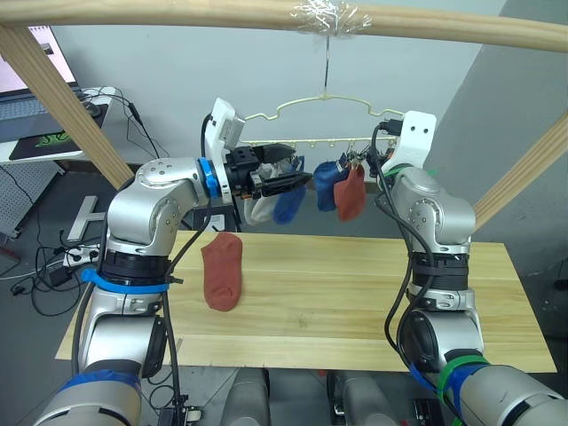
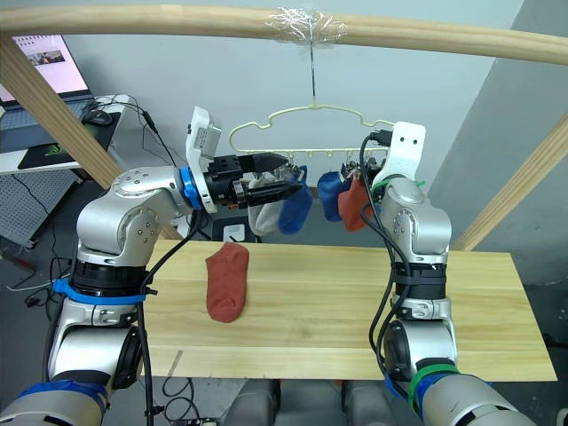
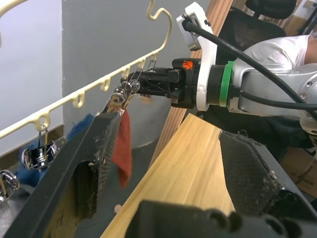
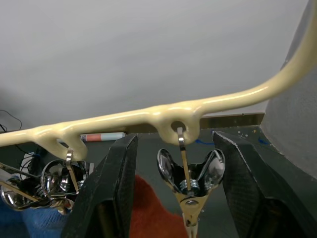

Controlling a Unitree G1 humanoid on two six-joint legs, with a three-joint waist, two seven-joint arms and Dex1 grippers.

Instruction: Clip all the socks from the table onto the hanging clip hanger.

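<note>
One rust-red sock [image 1: 222, 272] left on the table [image 1: 373, 293], lying flat at 9 o'clock from the table's centre. Four socks hang clipped on the hanger [image 1: 306, 102]: a pale one [image 1: 260, 210] and a blue one [image 1: 289, 201] at the left end, then blue [image 1: 325, 183] and rust-red [image 1: 351, 193] further right.

Left gripper [image 2: 284, 189]: raised beside the hung blue sock, fingers parted, holding nothing.

Right gripper [image 4: 176, 188]: up at the hanger bar, fingers spread either side of a free silver clip [image 4: 190, 181], not squeezing it.

Judged step: pinch that clip open for the next sock. Close squarely on the clip's two handles, not the wire loop; keep the hanger from swinging. The left gripper should take the table sock by its cuff.
</note>
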